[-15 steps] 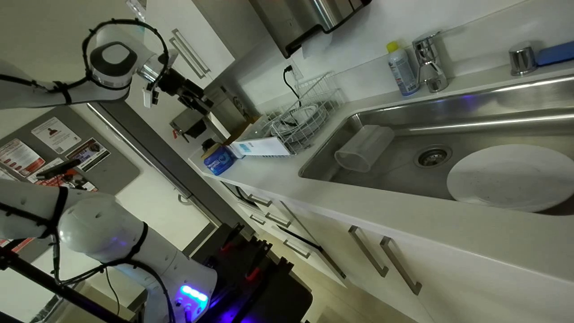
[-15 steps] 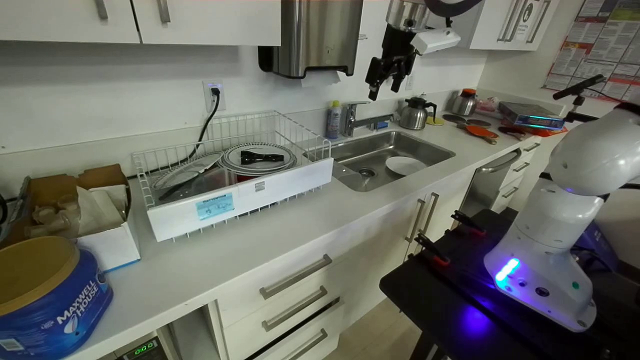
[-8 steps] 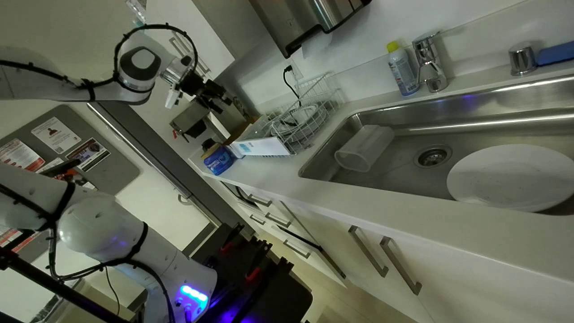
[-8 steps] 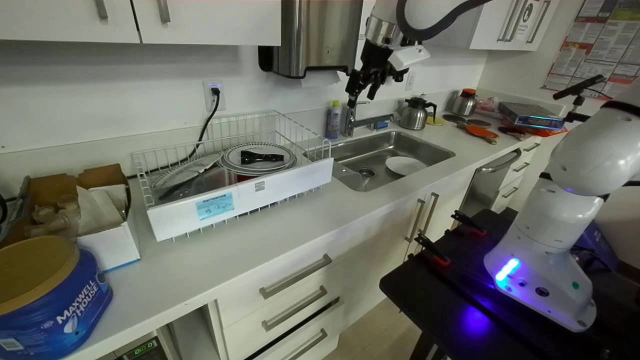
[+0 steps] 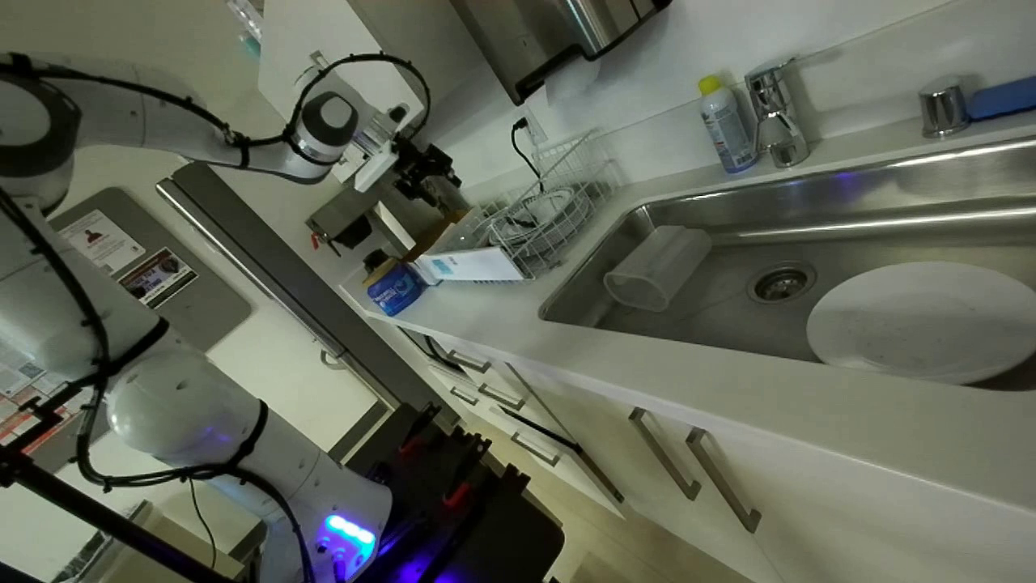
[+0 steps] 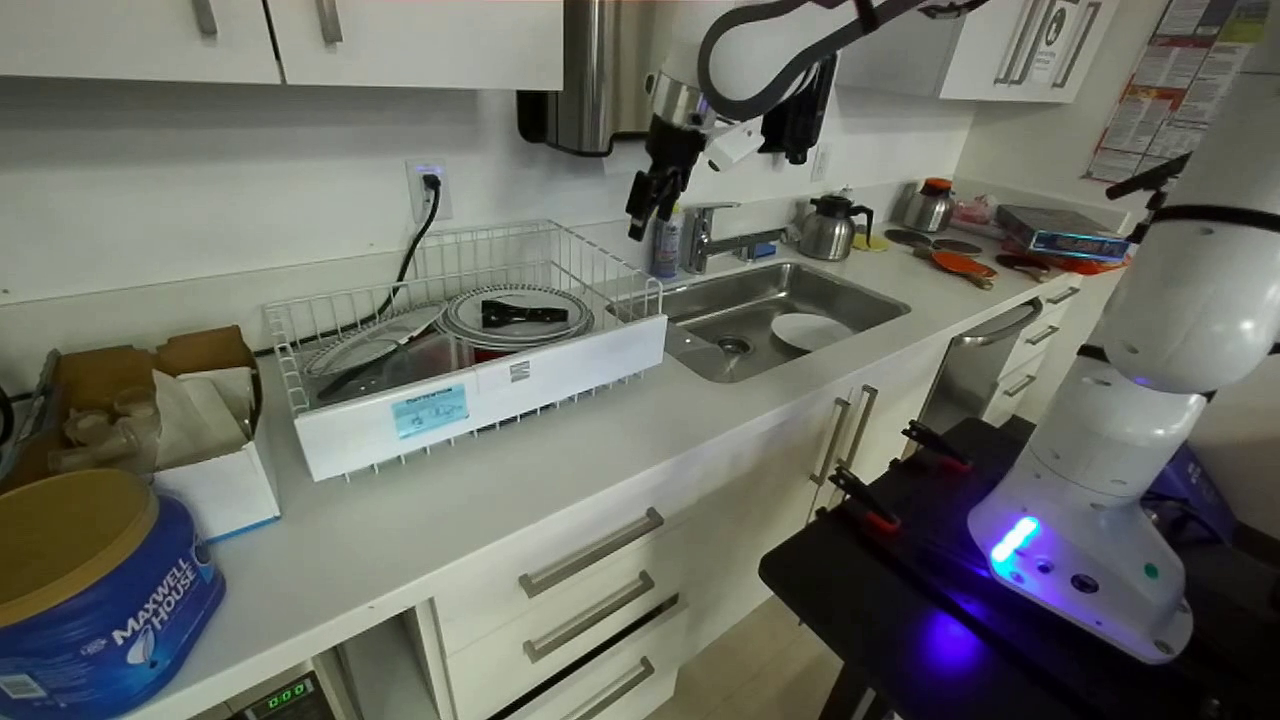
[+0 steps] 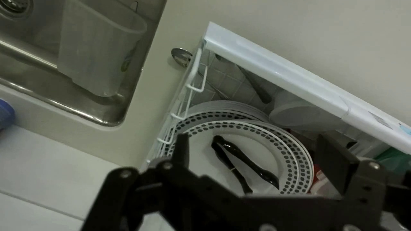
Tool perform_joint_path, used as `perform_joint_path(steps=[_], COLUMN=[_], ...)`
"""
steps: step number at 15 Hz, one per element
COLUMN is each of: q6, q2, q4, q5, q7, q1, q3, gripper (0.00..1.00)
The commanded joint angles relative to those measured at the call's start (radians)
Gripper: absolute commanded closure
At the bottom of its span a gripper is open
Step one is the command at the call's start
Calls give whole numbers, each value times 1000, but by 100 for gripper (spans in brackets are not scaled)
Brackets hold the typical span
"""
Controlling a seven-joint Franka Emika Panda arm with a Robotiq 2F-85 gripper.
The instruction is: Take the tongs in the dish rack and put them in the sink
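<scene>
clearly, the two-finger gripper [image 7: 253, 146], fingers spread wide, had just swung closer to the white wire dish rack [image 6: 570, 370], so the grasp seemed near, while the black tongs [image 7: 245, 159] lay inside it on the dot-rimmed top plate [image 7: 266, 149].

Tongs [image 6: 520, 314] lie on a plate [image 7: 202, 160] in the rack [image 6: 560, 370].

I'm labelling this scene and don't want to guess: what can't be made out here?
Red thing, wrist view: what it is; the plates and gripper cover part of it.
Bottle, in an exterior view: print too small to read.
Poster, in an exterior view: wording too small; the picture's top edge cuts it off.
Cardboard box, in an exterior view: part of its front, behind the coffee tub.
</scene>
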Motion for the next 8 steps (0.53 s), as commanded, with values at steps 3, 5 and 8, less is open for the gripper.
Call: perform_joint_path(steps=[3,5,8], q6=[-81,-34,-32], q2=[239,210,239], q4=[210,155,168], q5=[-125,-98,-97], q7=[-7,-8,-9], q1=[48,50,52], q3=[-40,-46,-50], gripper=[0,0,0])
